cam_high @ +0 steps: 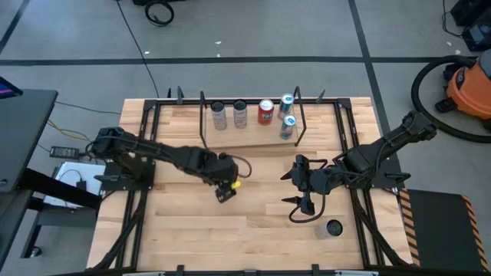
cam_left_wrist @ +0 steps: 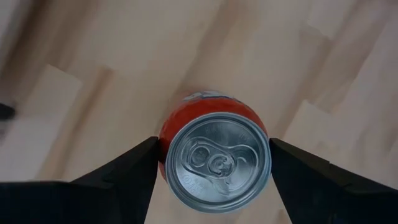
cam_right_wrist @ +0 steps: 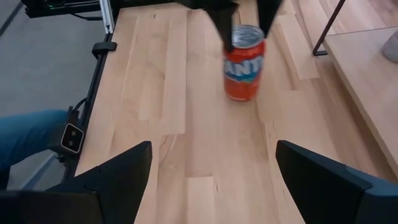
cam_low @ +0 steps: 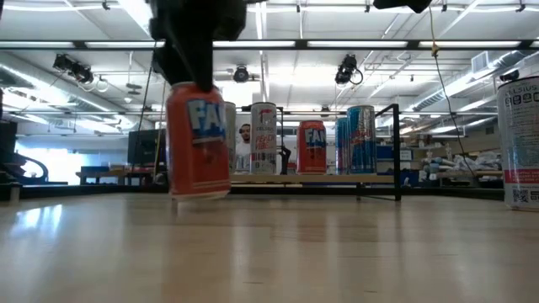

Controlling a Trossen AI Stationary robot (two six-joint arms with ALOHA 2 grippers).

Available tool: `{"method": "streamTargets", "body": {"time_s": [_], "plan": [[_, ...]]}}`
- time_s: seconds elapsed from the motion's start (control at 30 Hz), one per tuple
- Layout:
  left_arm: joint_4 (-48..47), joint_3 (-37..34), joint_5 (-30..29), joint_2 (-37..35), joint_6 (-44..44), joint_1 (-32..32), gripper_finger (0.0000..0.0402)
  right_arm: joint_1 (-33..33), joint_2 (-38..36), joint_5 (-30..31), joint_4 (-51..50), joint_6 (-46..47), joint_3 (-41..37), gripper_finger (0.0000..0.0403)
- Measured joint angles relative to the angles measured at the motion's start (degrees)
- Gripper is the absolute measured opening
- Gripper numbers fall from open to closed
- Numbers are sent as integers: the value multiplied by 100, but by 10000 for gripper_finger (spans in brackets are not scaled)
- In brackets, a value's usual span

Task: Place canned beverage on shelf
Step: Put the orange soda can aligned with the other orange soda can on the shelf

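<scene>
An orange soda can with a silver top is at the table's middle, with my left gripper shut on it from above. The shelf, black rods around a light wood board, stands at the table's far middle. Several cans stand upright on its board, among them a red one and a blue and silver one. My right gripper hangs open over the table right of centre, pointing at the orange can, with nothing between its fingers. My left gripper pinches the orange can between its two fingers, one on each side of the can's upper wall, just below the rim. The fingers come from above, pointing steeply down. The can hangs slightly tilted, its base close over the table; whether it is clear, I cannot tell.
A silver can stands alone on the table near the right arm's base; the low view shows it at the right edge. Black frame rails run along both table sides. A person's blue-clad leg is beyond the table edge.
</scene>
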Motion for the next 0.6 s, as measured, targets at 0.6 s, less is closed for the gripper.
{"method": "streamTargets", "body": {"time_s": [0.6], "plan": [[3, 2, 781, -10, 1258, 1305, 290, -7, 0, 432, 8, -301, -2, 352]]}}
